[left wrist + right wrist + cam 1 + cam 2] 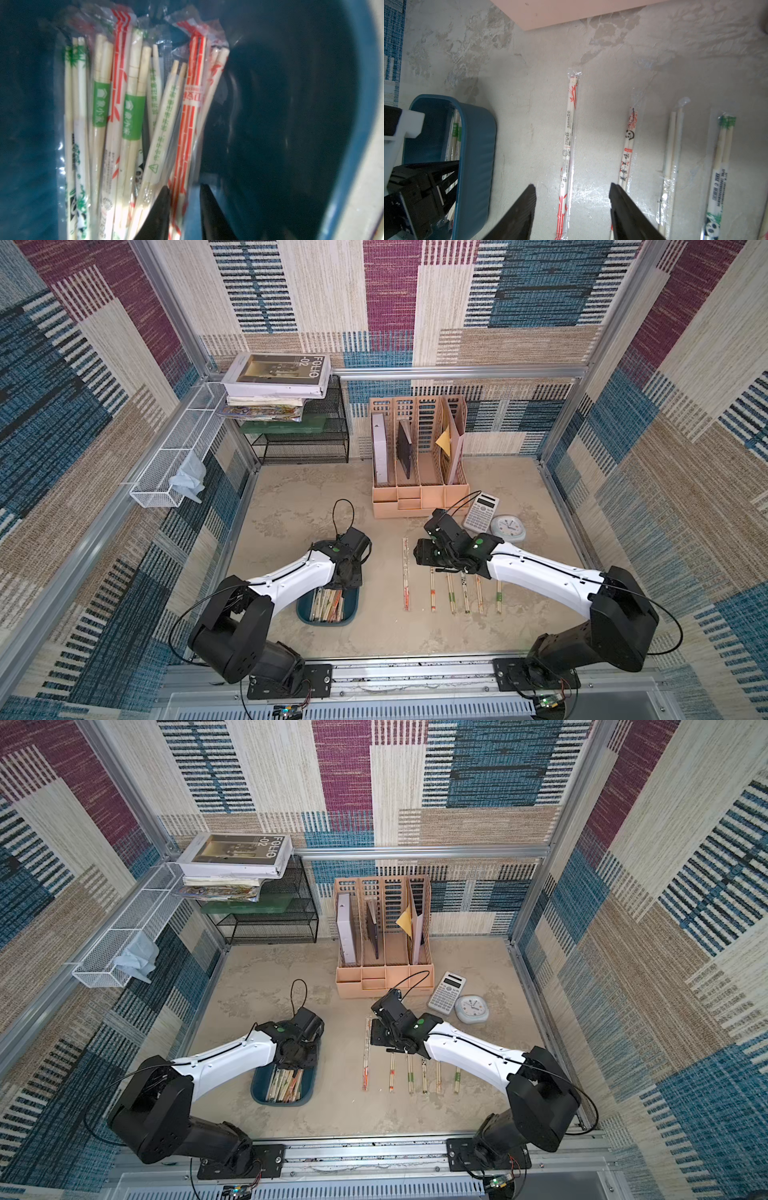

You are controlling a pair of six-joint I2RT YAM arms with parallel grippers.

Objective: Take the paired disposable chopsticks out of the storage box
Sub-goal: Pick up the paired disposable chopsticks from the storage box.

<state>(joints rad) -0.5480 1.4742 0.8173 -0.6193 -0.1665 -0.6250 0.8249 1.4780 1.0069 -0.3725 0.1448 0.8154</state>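
Note:
The storage box (pixel 328 621) (pixel 282 1103) is a dark teal tray near the table's front left, holding several paired disposable chopsticks (pixel 328 605) (pixel 133 116) in clear sleeves. My left gripper (pixel 184 187) is down inside the box at its far end. Its jaws straddle a red-printed pair (pixel 188 124): one finger touches the sleeve, and a gap shows at the other. Several more pairs (pixel 465 593) (pixel 424 1075) lie in a row on the table. My right gripper (pixel 572 185) hovers open above the leftmost of these, a long red-printed pair (pixel 569 135) (pixel 405 572).
A peach file organiser (pixel 419 456) stands behind the row, with a calculator (pixel 481 512) and a round clock (pixel 508 528) to its right. A black wire rack (pixel 303 435) with stacked books (pixel 276 375) fills the back left corner. A white mesh basket (pixel 174 452) hangs on the left wall.

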